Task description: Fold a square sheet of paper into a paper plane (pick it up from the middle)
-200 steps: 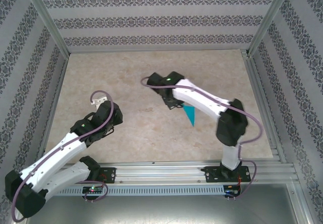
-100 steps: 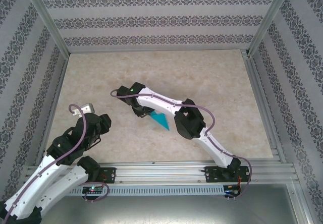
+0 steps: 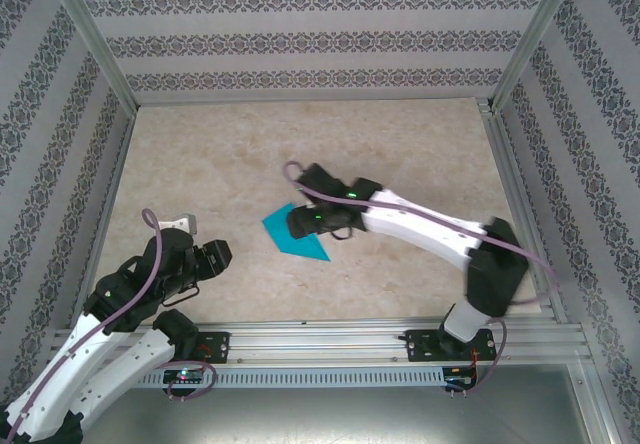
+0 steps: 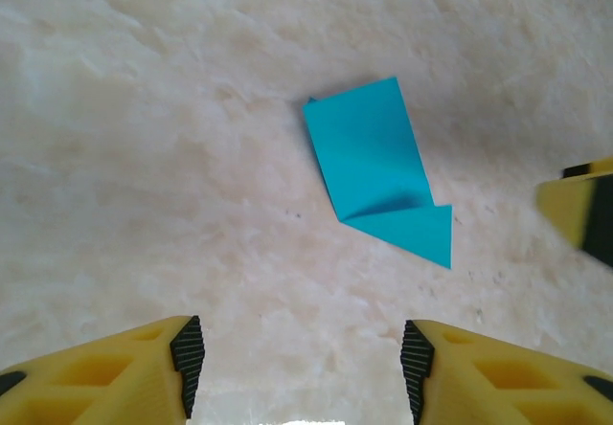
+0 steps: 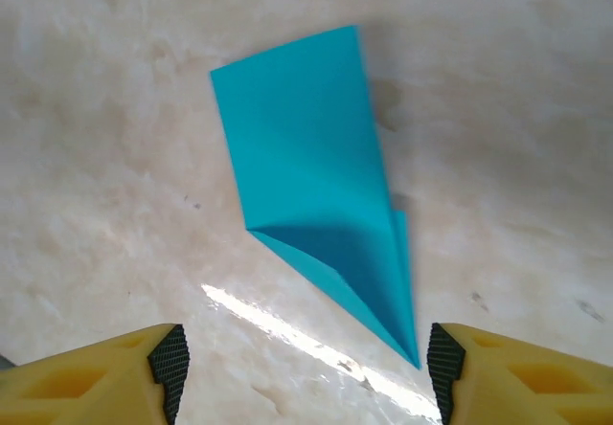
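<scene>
Just released. R gripper [image 5: 305, 379] now wide apart, nothing betw jaws. A sec ago clamped on the teal paper at 3 o'clock of table centre, then swung toward 9 o'clock and let go.

Paper plane [image 3: 293, 235] now flat on table [image 3: 420, 144], free of both grippers. Just off centre toward 7 o'clock in top view. Wide end toward 10 o'clock, tip toward 4–5 o'clock.

In R wrist view, plane [image 5: 316, 186] ahead of the open jaws at 12 o'clock, tip running down toward 5 o'clock. Folded layers visible, and dark shading along inner fold suggests not pressed fully flat.

In top view R gripper [image 3: 304, 222] sits at plane's 2 o'clock edge, overlapping it from above. Contact: cannot tell there. In L wrist view, one R yellow finger at 3 o'clock edge of frame, clear of paper.

L gripper [image 4: 299, 372] also opened up vs a sec ago and empty. Pulled back a bit toward 6 o'clock since then. Plane [image 4: 378, 171] at 1 o'clock ahead of it, well apart.

Meaning for task: reads as set-down of the folded dart, so folding prob done or nearly. Left, if anything: press creases, retract arms. Risk: light paper may slide if R finger brushes it on way out.
</scene>
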Controlling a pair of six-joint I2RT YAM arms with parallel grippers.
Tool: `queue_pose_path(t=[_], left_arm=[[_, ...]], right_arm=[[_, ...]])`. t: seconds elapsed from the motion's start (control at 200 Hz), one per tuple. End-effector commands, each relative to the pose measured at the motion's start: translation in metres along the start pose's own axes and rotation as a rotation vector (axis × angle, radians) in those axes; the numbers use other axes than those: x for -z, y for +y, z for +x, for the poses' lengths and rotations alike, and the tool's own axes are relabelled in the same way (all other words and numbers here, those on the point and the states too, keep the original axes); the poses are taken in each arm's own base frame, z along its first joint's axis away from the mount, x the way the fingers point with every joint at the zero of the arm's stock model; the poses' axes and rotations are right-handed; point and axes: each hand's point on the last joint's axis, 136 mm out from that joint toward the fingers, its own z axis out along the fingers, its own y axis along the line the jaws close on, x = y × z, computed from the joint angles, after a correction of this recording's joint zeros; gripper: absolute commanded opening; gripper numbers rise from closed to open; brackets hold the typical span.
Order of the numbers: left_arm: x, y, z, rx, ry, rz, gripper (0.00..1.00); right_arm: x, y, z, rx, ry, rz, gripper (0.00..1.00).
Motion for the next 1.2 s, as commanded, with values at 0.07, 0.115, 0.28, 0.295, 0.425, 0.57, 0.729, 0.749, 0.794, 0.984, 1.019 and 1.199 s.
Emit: queue_pose_path(t=[0.07, 0.115, 0.28, 0.295, 0.425, 0.57, 0.729, 0.749, 0.794, 0.984, 1.019, 1.199], left_arm=[[-0.001, 0.001, 0.01, -0.033, 0.06, 0.0, 0.65], [0.002, -0.002, 0.007, -0.025, 0.057, 0.005, 0.66], [-0.004, -0.013, -0.002, -0.059, 0.067, -0.005, 0.7], [-0.005, -0.012, -0.004, -0.06, 0.066, -0.019, 0.7], [-0.019, -0.011, -0.004, -0.06, 0.102, -0.068, 0.72], [-0.029, -0.02, -0.007, -0.037, 0.109, -0.047, 0.74], [-0.037, -0.019, -0.007, -0.012, 0.125, -0.07, 0.75], [-0.039, -0.019, -0.007, -0.009, 0.127, -0.069, 0.75], [-0.042, -0.022, -0.008, -0.005, 0.128, -0.06, 0.75], [-0.053, -0.036, -0.018, 0.012, 0.119, -0.027, 0.75], [-0.054, -0.037, -0.02, 0.018, 0.113, -0.029, 0.75], [-0.062, -0.042, -0.027, 0.007, 0.086, -0.014, 0.76]], right_arm=[[-0.008, -0.035, 0.012, -0.182, -0.12, -0.176, 0.65], [-0.01, -0.041, 0.018, -0.186, -0.105, -0.191, 0.65], [-0.025, -0.041, 0.022, -0.196, -0.038, -0.228, 0.61], [-0.026, -0.038, 0.022, -0.201, -0.03, -0.244, 0.6], [-0.034, -0.019, 0.011, -0.219, -0.019, -0.356, 0.48], [-0.043, 0.0, 0.004, -0.207, 0.041, -0.451, 0.34], [-0.045, 0.01, -0.013, -0.187, 0.01, -0.501, 0.26], [-0.046, 0.012, -0.017, -0.192, 0.012, -0.516, 0.27], [-0.051, 0.019, -0.024, -0.19, 0.047, -0.555, 0.25], [-0.09, 0.015, -0.037, -0.206, 0.138, -0.526, 0.25], [-0.095, 0.013, -0.04, -0.216, 0.132, -0.53, 0.25], [-0.12, -0.002, -0.045, -0.283, 0.154, -0.53, 0.26]])
